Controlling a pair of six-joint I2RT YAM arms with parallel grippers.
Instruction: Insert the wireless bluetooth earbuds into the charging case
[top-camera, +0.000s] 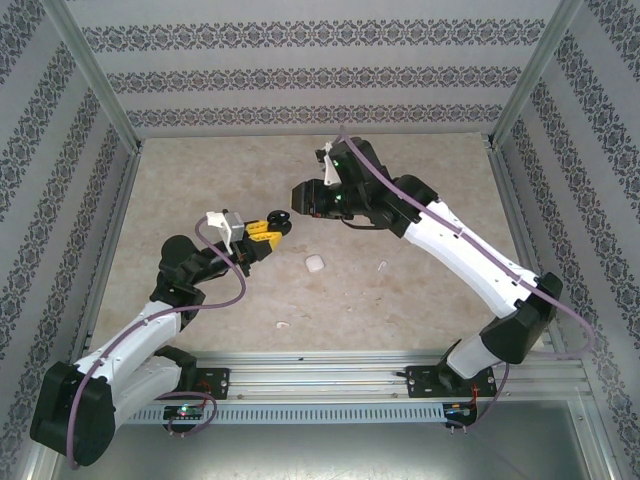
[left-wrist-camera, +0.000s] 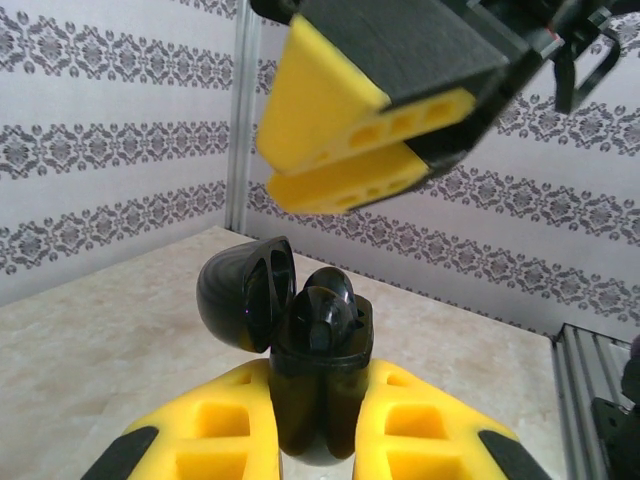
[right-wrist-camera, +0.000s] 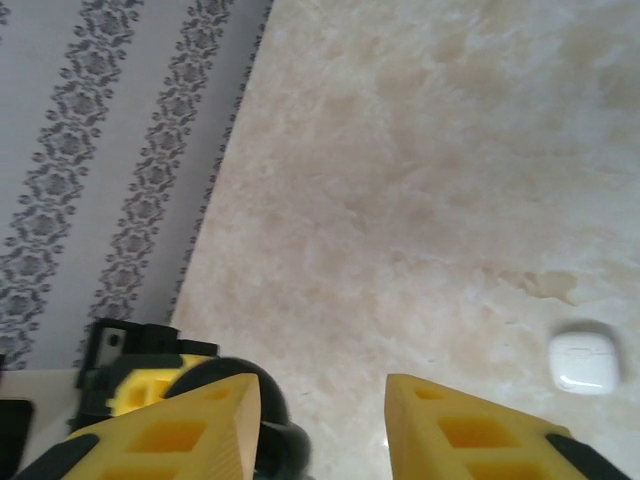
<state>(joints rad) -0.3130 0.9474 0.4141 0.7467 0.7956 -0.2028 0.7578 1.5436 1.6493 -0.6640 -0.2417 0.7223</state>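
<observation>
- Lettering: the white rounded box (top-camera: 314, 264) (right-wrist-camera: 584, 361) carries a faint seam line. Its marks are too small to read.
- Left gripper (top-camera: 272, 228) (left-wrist-camera: 320, 425): the yellow fingers (left-wrist-camera: 215, 425) are clamped on the lower body of the black charging case (top-camera: 283, 219) (left-wrist-camera: 318, 365), one on each side. The case is held clear of the table (top-camera: 420, 180).
- Charging case: it stands upright in the left wrist view. The lid (left-wrist-camera: 243, 298) is hinged open and tilts toward 10 o'clock.
- Black earbud (left-wrist-camera: 326, 308): a glossy rounded piece sits in the open mouth of the case and stands proud of the rim. How deep it is seated cannot be told.
- Right gripper (top-camera: 297, 198) (left-wrist-camera: 345, 140) (right-wrist-camera: 322, 430): the jaws stand partly apart. No object is seen between the pads (right-wrist-camera: 175, 432).
- Right gripper position: in the left wrist view it hangs at 12 o'clock over the case, clear of the black earbud. In the top view it lies at 1 o'clock from the case, just beside it.
- In the right wrist view the case (right-wrist-camera: 268, 425) shows beside the left-hand pad.
- White earbud A (top-camera: 381, 266) lies on the table at 4 o'clock from the case, well apart.
- White earbud B (top-camera: 281, 325) lies at 6 o'clock from the case, near the arm bases.
- The white rounded box lies at 5 o'clock from the case, between the two arms.
</observation>
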